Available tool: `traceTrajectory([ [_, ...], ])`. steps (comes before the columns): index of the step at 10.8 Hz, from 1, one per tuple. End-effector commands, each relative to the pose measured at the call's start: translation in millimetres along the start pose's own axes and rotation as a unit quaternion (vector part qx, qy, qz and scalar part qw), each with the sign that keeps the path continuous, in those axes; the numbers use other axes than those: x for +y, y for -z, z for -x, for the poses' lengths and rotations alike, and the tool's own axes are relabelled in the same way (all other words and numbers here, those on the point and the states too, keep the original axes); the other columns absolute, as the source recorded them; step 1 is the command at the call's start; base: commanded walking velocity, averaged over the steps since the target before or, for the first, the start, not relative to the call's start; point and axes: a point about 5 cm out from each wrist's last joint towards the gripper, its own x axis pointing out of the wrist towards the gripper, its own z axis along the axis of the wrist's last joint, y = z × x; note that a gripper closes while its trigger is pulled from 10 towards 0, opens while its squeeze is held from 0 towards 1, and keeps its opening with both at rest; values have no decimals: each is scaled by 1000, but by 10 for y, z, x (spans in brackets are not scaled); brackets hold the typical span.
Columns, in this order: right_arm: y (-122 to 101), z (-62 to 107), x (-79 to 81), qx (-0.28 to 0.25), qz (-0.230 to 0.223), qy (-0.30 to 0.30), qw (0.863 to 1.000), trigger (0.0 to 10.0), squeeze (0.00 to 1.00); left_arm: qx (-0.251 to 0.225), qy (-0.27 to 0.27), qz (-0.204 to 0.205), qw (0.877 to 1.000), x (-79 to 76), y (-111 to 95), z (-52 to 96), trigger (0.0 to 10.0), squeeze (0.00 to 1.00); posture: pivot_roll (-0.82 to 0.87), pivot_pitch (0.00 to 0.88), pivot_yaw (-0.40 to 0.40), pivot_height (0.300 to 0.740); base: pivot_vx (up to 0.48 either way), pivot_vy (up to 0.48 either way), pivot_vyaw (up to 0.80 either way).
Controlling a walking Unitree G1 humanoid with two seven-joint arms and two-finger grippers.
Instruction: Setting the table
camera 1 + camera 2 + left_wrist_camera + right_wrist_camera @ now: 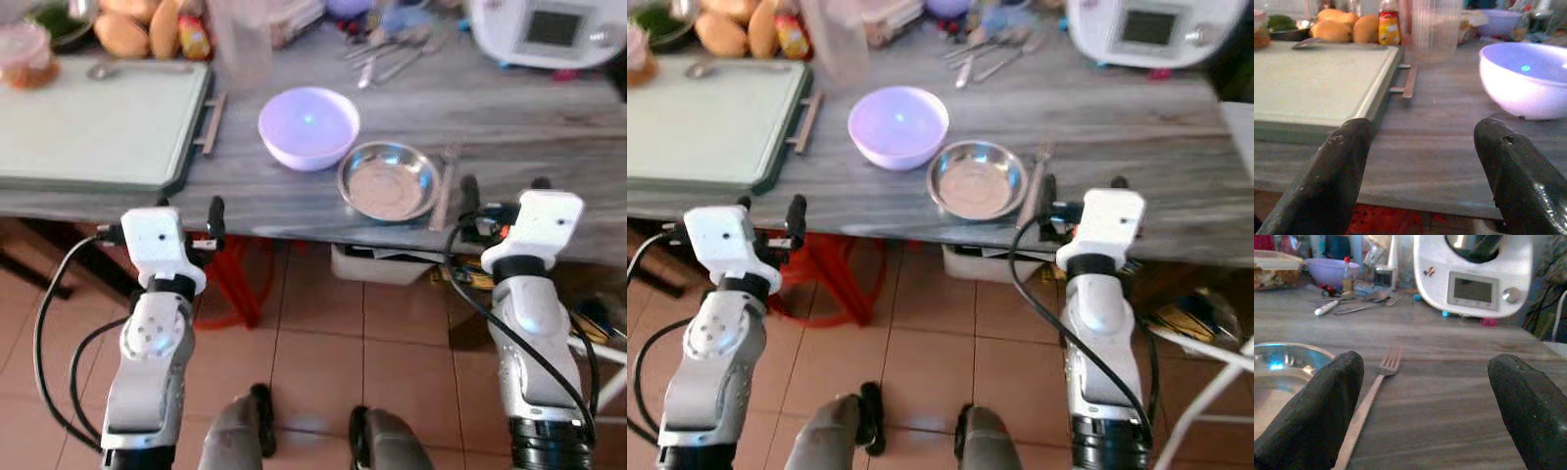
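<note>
Three pieces of a place setting already lie together near the front edge of the grey surface (549,127) — a lilac bowl (309,125), a steel dish (388,181) just beside it, and a fork (446,186) along the right side of the dish. Going from the left: a pale green tray (93,122) sits well apart from them and carries a spoon that could belong to the setting. The left gripper (186,220) hovers at the surface edge between the tray and the bowl, its jaws apart and holding nothing. Then come the bowl, the dish and the fork. The right gripper (500,201) hovers at the edge just right of the fork, jaws also apart and empty; in the right wrist view the fork (1369,399) lies close to one finger (1310,416) but does not touch it.

I judge that the setting is partly done. More cutlery (387,54) lies in a loose pile at the back of the surface, next to a white kitchen machine (549,31) — a spoon or a knife from there is probably what is left to bring. Perhaps the fork also needs straightening, but this I cannot decide from here.
</note>
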Motion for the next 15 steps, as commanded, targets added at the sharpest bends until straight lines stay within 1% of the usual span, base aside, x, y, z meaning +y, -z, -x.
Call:
traceTrajectory([
  [1,-59,-23,-36,-11,5,6,1000,10000,0,4,0,1,1000,-5,31,0,10000,0,-52,134,10,740,0,-315,0],
  [3,-77,-65,-46,-14,6,7,1000,10000,0,1,0,2,1000,-3,35,-10,10000,0,-50,133,8,740,0,-317,0],
  [5,-96,-94,-16,-19,6,2,1000,10000,0,1,0,0,1000,-5,45,-5,10000,0,-48,135,8,740,0,-311,0],
  [9,-102,-94,-19,-19,6,5,1000,10000,0,4,3,-8,1000,11,60,22,10000,0,-47,154,14,740,0,-302,0],
  [10,-101,-90,-30,-18,6,8,1000,10000,0,6,1,-2,1000,18,67,27,10000,0,-47,160,14,740,0,0,0],
  [12,-77,-58,-28,-13,6,8,1000,10000,0,-11,23,-6,1000,17,27,53,10000,0,-49,169,17,740,0,0,-222],
  [14,-38,-23,-9,-4,7,4,1000,10000,0,-12,27,-5,1000,27,23,85,10000,0,-48,178,19,740,324,0,0],
  [15,16,15,-29,8,12,6,1000,10000,0,-11,28,-6,1000,39,30,98,10000,0,-46,181,19,740,409,0,0],
])
